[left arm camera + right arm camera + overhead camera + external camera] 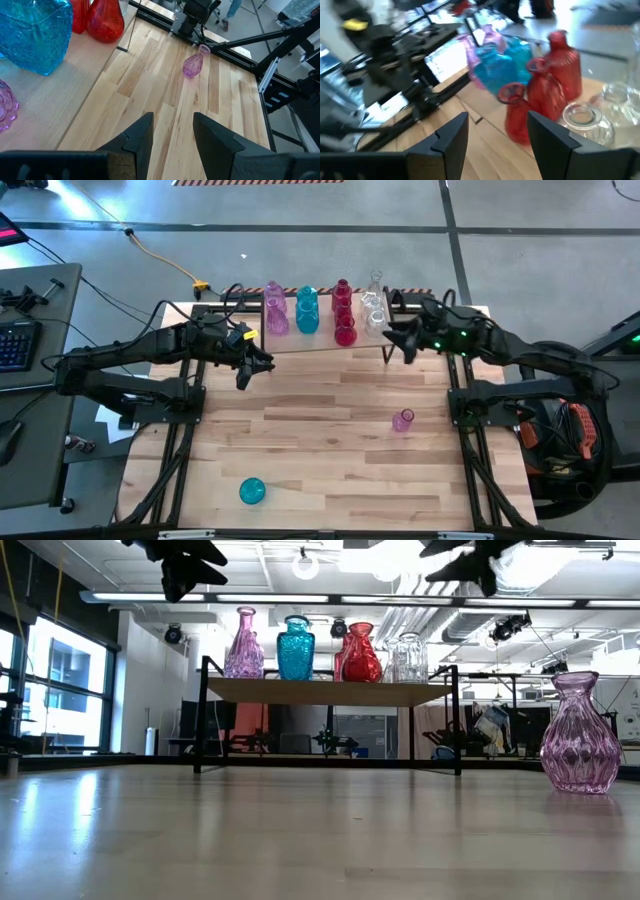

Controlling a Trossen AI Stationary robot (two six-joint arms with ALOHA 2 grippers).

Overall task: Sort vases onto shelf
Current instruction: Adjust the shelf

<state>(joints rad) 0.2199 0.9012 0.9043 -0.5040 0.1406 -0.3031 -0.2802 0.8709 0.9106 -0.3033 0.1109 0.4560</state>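
Left gripper (243, 370): raised above desk, near shelf's left end, fingers (141, 137) apart, nothing between them. Right gripper (399, 345): raised by shelf's right end, fingers (451, 135) likewise spread, no load.

Shelf (325, 341) stands at desk's far edge, approx. centred. On it, left to right: pink vases (275, 311), teal vases (307, 310), red vases (344, 313), clear vases (374, 308).

Off shelf: one pink vase (403, 420) upright on desk, toward right edge; one teal vase (252, 491) near front edge, left of centre.
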